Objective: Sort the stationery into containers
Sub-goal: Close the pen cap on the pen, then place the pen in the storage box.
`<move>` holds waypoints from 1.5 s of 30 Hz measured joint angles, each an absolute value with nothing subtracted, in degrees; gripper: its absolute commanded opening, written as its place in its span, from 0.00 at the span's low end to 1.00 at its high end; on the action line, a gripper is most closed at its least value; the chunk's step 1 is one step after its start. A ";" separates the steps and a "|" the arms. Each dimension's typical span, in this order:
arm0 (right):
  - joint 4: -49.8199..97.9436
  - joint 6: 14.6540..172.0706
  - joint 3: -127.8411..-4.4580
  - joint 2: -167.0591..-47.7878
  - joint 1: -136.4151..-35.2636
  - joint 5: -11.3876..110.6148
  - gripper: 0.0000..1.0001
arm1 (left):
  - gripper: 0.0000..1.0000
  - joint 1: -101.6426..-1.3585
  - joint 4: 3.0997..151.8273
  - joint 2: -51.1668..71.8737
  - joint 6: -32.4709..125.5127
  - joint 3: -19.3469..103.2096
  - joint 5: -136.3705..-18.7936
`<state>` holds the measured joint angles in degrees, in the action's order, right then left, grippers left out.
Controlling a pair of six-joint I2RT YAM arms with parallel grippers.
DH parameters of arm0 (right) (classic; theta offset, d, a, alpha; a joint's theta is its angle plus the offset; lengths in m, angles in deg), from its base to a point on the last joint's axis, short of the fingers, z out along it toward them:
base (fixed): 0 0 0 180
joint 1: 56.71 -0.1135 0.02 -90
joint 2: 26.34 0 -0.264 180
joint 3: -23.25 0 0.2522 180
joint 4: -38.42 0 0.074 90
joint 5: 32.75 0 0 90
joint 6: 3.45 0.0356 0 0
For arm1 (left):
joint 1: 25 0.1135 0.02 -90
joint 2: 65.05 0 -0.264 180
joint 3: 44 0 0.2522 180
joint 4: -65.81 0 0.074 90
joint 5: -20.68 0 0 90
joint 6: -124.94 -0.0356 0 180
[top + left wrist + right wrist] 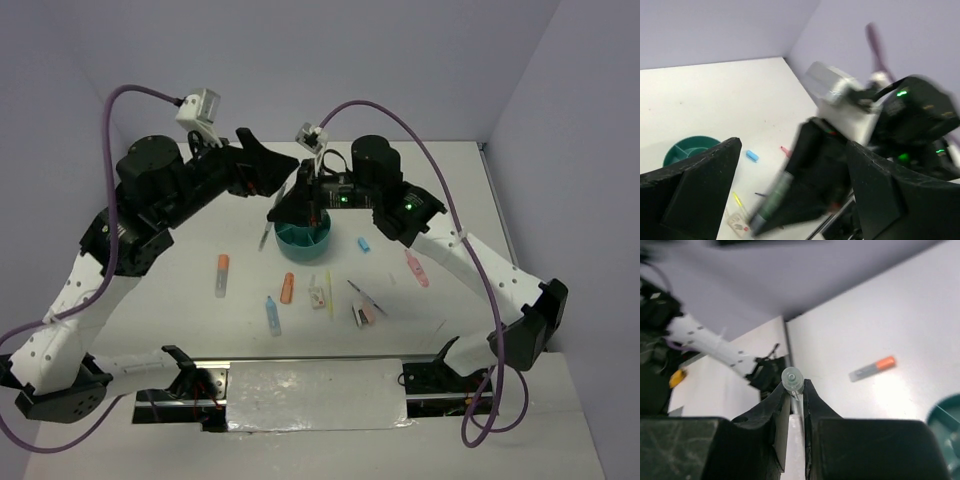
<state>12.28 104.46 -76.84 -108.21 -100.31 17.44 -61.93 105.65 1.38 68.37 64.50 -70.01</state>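
Note:
The teal organiser bowl (303, 241) stands mid-table, and its rim (946, 421) shows at the right edge of the right wrist view. My right gripper (283, 212) (792, 385) hovers just left of the bowl, shut on a thin pen with a clear end (792, 376). The pen (266, 234) slants down past the bowl's left side. My left gripper (281, 170) (792, 150) is open right beside it, its jaws wide on either side of the right gripper and the blurred pen (769, 201). Loose stationery lies in front of the bowl.
On the table lie two orange markers (222, 272) (287, 288), a light-blue marker (272, 314), a small blue piece (364, 244), a pink marker (417, 267), a yellow pencil (328, 290), a white piece (317, 296) and a thin pen (366, 298). Walls close off the back.

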 measured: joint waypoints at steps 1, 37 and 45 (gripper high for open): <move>12.80 104.39 -76.14 -108.43 -100.31 19.21 0.00 | 0.99 -62.78 106.92 1.10 69.16 65.75 -67.32; 18.35 99.02 -69.01 -124.99 -91.34 52.74 0.53 | 0.99 -64.05 130.99 -21.48 84.20 32.72 -46.91; 16.49 100.50 -65.87 -120.67 -91.34 53.16 0.62 | 0.99 -64.05 130.75 -21.57 84.17 27.08 -50.05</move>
